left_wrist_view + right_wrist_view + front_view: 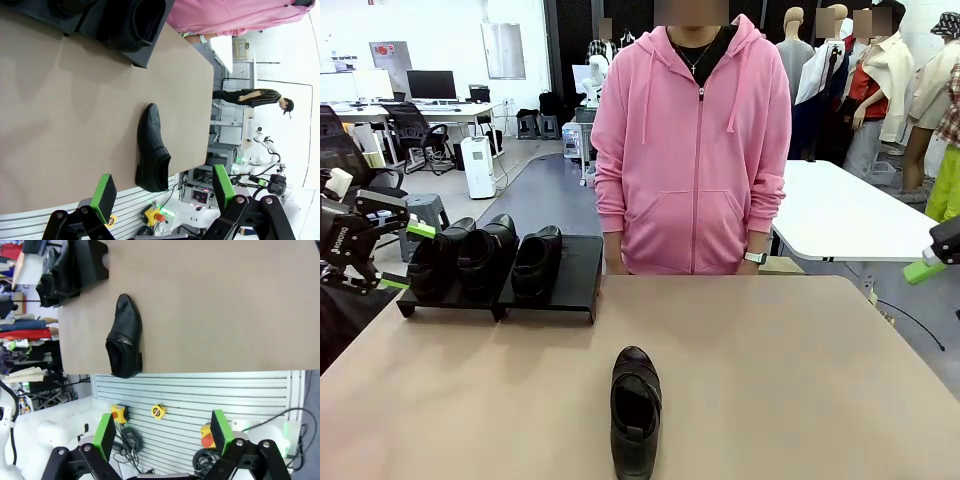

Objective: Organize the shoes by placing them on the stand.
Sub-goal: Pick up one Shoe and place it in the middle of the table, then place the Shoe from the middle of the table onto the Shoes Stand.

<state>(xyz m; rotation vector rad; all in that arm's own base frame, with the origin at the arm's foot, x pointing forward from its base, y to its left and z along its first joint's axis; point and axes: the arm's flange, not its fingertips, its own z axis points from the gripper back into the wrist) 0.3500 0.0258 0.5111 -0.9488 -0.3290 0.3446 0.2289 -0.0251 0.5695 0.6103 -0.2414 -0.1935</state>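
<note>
Three glossy black shoes (485, 255) sit side by side on the stand (575, 285), two low black platforms at the table's far left. A fourth shoe (636, 408) lies alone on the tan table near the front edge, toe pointing away from me; it also shows in the left wrist view (151, 150) and the right wrist view (125, 337). My left gripper (406, 256) hovers open just left of the stand, holding nothing. My right gripper (162, 432) is open and empty, off the table's right side, with one green pad (923, 270) showing at the picture's edge.
A person in a pink hoodie (692, 150) stands at the far edge of the table, arms down. The right platform of the stand has one bare slot (580, 262). A white table (840, 210) stands behind on the right.
</note>
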